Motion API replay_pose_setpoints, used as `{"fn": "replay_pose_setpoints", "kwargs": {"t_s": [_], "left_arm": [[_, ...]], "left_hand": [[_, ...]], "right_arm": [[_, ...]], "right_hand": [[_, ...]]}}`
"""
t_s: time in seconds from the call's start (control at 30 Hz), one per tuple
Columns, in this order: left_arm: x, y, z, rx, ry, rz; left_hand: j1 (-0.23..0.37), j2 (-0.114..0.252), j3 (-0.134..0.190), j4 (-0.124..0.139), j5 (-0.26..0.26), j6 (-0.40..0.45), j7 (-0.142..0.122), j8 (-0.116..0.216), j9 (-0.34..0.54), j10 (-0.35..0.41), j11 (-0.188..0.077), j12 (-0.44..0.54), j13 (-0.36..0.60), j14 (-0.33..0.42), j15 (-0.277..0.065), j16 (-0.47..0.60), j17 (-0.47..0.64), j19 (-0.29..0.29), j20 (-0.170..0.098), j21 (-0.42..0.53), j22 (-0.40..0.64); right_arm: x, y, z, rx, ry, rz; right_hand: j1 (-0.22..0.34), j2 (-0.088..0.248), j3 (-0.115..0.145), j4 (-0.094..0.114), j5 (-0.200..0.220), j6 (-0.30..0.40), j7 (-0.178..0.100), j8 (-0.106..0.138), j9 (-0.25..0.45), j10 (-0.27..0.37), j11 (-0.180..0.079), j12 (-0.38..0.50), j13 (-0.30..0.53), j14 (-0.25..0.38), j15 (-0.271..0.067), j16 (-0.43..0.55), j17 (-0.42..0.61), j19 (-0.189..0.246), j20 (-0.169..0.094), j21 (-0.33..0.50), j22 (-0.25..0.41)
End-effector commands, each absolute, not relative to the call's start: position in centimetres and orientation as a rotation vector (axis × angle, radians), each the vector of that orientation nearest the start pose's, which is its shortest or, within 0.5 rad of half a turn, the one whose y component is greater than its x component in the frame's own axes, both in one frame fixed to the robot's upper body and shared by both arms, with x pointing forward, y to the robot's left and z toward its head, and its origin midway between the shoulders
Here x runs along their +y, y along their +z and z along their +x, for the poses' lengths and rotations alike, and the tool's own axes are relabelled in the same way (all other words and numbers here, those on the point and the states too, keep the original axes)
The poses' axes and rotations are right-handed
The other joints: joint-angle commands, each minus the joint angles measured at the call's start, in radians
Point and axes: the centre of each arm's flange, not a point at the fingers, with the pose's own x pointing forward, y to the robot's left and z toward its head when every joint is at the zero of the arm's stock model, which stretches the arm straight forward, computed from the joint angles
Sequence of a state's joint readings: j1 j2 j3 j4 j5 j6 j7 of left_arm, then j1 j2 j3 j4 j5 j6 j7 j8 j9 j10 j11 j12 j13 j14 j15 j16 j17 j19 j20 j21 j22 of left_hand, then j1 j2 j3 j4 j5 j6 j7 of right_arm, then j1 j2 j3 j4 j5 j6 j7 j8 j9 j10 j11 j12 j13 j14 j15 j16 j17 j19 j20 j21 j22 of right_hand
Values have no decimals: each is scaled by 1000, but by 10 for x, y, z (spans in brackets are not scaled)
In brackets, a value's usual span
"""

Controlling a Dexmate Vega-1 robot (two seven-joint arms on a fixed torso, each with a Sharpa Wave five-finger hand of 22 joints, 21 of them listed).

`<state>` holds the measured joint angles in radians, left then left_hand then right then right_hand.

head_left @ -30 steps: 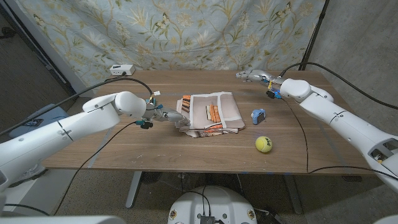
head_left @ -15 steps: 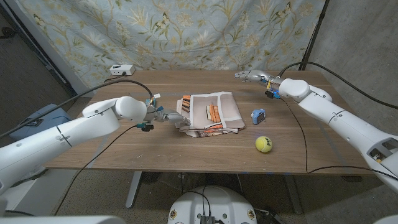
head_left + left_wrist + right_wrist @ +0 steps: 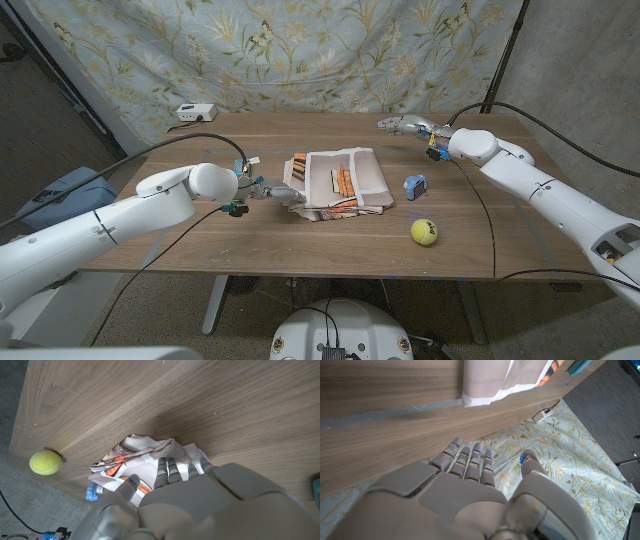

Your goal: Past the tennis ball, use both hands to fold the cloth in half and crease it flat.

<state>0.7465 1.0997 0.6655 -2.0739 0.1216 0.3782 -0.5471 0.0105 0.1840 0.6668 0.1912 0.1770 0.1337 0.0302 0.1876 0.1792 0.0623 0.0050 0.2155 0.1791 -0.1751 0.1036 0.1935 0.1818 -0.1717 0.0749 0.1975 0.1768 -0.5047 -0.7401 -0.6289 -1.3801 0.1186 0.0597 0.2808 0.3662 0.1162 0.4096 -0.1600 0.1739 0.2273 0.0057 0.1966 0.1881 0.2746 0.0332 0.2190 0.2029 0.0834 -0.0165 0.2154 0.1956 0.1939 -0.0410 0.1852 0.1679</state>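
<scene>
The cloth (image 3: 336, 181) lies bunched at the table (image 3: 200, 240) centre, beyond the tennis ball (image 3: 424, 232). The left hand (image 3: 268, 187) touches its left edge; whether it grips cannot be determined. The right hand (image 3: 403, 124) hovers open near the far edge.

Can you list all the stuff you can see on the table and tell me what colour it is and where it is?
cloth: one, beige and white with orange stripes, folded and rumpled, middle of the table.
tennis ball: one, yellow-green, near front edge, right of the cloth.
small blue object: one, blue, just right of the cloth, behind the ball.
white box: one, white, back left corner.
table: one, brown wood.
backdrop: one, pale blue with leaf print, behind the table.
left hand: one, grey, fingers on the cloth's left edge.
right hand: one, grey, open, held at the back right, away from the cloth.
</scene>
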Motion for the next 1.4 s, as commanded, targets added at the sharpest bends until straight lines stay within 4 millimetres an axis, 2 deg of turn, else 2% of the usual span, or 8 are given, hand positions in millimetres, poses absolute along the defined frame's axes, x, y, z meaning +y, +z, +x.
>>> {"fn": "replay_pose_setpoints", "kwargs": {"t_s": [0.03,0.4,0.57,1.4], "left_arm": [[224,-36,547,-150,-579,1423],[221,-37,550,-157,-578,1422],[220,-36,553,-158,-581,1421],[216,-36,553,-153,-613,1416]], "left_hand": [[-5,-5,9,-3,0,1,-3,-1,2,7,-7,0,5,0,-3,3,-1,-144,-6,4,3],[-3,-5,12,-3,0,0,-3,-2,2,6,-11,-2,6,4,-4,3,-1,-145,-7,3,3],[-3,-6,13,-4,0,2,-5,-1,2,8,-10,-2,6,7,-4,3,-1,-145,-6,3,3],[-2,-8,17,-5,1,17,-7,3,2,10,-19,-5,6,8,-5,0,-1,-144,-8,3,3]], "right_arm": [[-249,74,663,-482,396,-946],[-240,77,677,-470,406,-971],[-236,79,683,-465,406,-985],[-237,79,702,-416,402,-1027]], "right_hand": [[12,-1,0,0,1,14,2,9,3,20,-1,10,2,19,-3,10,0,0,-5,6,2],[21,-6,-4,-1,1,35,5,14,3,43,-1,14,3,39,-2,13,0,9,-2,8,1],[27,-7,-5,-2,1,44,12,16,3,58,7,17,4,48,0,14,-1,17,5,10,1],[47,-10,-7,-5,1,53,26,15,4,67,19,17,11,71,11,16,-1,25,19,9,1]]}}
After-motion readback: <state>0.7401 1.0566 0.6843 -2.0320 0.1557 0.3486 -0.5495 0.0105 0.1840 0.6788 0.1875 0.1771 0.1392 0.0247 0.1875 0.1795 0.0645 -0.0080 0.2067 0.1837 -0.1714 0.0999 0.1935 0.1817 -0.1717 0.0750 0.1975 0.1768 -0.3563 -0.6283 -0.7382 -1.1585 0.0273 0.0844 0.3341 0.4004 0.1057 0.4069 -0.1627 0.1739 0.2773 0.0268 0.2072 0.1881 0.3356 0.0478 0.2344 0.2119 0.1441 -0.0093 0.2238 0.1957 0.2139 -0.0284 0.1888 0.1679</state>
